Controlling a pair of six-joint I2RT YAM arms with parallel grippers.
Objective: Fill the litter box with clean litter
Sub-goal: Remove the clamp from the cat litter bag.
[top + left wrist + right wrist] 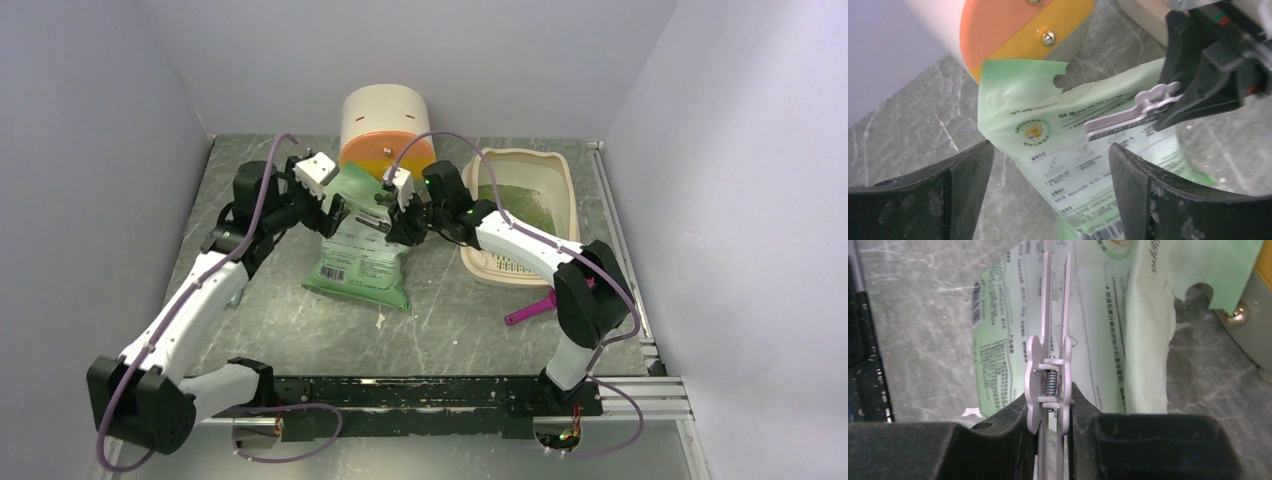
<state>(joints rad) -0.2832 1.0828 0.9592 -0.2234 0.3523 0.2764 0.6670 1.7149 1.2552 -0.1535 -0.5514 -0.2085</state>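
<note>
The right gripper [1050, 405] is clamped on the handles of a pale spring clip [1047, 365], whose blades point over the green bag [360, 255] at the centre of the top view. The left gripper [1050, 160] stands wide apart and empty, just left of the bag's top. The litter box [572, 205] sits to the right of both grippers, in the upper right, with clean litter [520, 205] thinly covering its floor. Filling looks done. The bag rests apart from the box, so no further pouring seems left to do.
</note>
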